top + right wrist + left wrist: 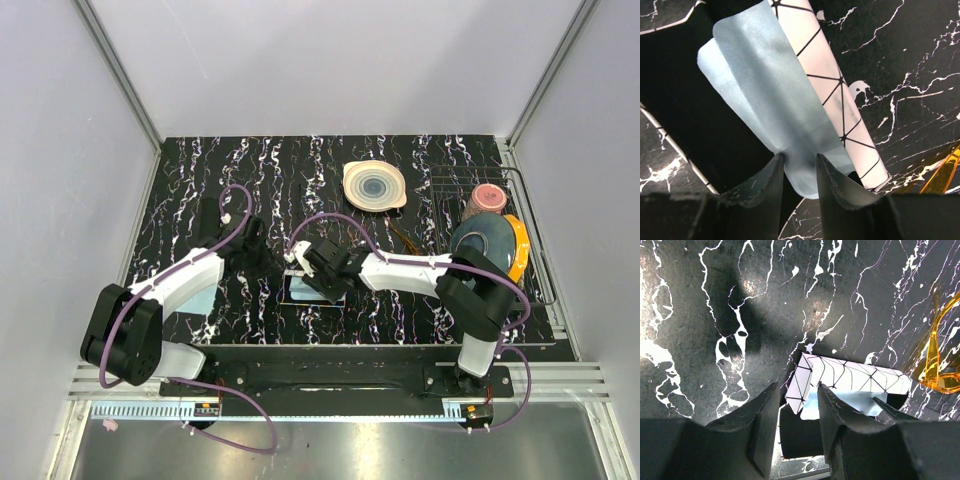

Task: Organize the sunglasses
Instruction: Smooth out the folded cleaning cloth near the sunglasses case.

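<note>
Pinching blue cloth (pixel 770 100) lying over white box (pixel 835 75), your right tool (pixel 799 170) could drag box into sunglasses (pixel 940 365) beside it; left tool (pixel 797 410) released.

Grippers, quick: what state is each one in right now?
Left gripper: open, holding nothing.
Right gripper: around the blue cloth; clamped or not cannot be told.

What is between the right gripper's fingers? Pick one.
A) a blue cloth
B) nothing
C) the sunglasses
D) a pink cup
A: in the right wrist view, the blue cloth runs down between the fingers of the right gripper, while the sunglasses lie off to one side.
</note>
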Robot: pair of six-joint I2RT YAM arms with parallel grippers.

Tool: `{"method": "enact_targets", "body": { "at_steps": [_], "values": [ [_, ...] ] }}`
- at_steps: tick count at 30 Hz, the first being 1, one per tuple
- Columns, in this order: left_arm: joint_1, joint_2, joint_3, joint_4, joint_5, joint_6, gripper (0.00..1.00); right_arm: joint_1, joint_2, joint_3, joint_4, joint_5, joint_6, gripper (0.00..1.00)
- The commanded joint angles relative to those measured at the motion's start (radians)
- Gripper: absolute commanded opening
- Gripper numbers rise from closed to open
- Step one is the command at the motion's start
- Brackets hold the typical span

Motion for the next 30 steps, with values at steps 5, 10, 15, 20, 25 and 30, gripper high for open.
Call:
{"method": "enact_targets", "body": {
  "at_steps": [5, 10, 15, 20, 25, 30],
  "values": [
    [0.016, 0.001, -0.019, 0.049, 0.027, -0.001, 0.41, 0.014, -0.003, 0.041, 0.016, 0.084, -0.015, 0.35],
    [0.019, 0.000, -0.022, 0.052, 0.032, -0.001, 0.40, 0.014, -0.021, 0.037, 0.013, 0.079, -0.015, 0.29],
    [0.019, 0.000, -0.023, 0.052, 0.032, -0.001, 0.40, 0.012, -0.035, 0.032, 0.002, 0.076, -0.009, 0.25],
    [0.019, 0.000, -0.026, 0.054, 0.033, -0.003, 0.40, 0.012, -0.044, 0.034, -0.006, 0.074, -0.003, 0.19],
    [0.020, 0.001, -0.031, 0.054, 0.032, -0.004, 0.40, 0.012, -0.052, 0.035, -0.015, 0.079, 0.000, 0.17],
    [0.020, 0.001, -0.033, 0.057, 0.036, -0.004, 0.40, 0.012, -0.058, 0.032, -0.021, 0.067, -0.002, 0.26]
  ]
}}
